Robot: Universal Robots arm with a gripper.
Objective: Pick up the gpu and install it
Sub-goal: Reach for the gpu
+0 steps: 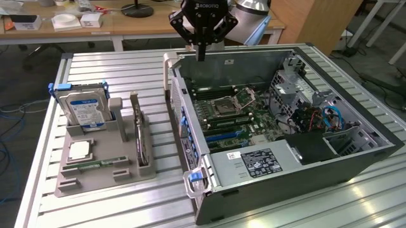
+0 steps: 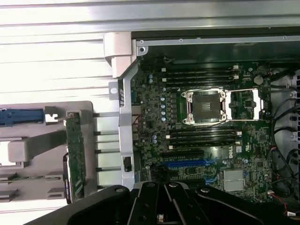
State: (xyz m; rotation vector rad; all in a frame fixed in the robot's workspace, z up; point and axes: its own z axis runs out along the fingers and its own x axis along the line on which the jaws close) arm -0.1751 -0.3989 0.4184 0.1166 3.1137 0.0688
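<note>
GPU (image 1: 140, 137) stands on edge in a slot of the grey holder (image 1: 95, 183) on the counter (image 1: 114, 71), on the exterior view's left of the open PC case (image 1: 362, 152), with nothing touching it. From my remote station I see the pincer (image 1: 201, 56) hanging above the case's far wall, fingers pressed together and pinching nothing, well apart from the card. Through the wrist camera the GPU (image 2: 75, 159) shows as a narrow green strip seen edge-on, seated in the holder (image 2: 28, 154) just beside the case's side wall, while the pincer (image 2: 161, 206) sits dark over the near edge of the motherboard (image 2: 154, 93). The holder also carries a hard drive (image 1: 85, 109) with a blue-and-white label, upright at its far end, a processor chip (image 1: 79, 151) lying flat, and a memory stick (image 1: 101, 164) just beside the chip. Inside the case the motherboard (image 1: 235, 118) lies exposed, with its socket (image 1: 231, 102) near the middle and a blue slot (image 1: 222, 136) between the socket and the power supply (image 1: 254, 164).
</note>
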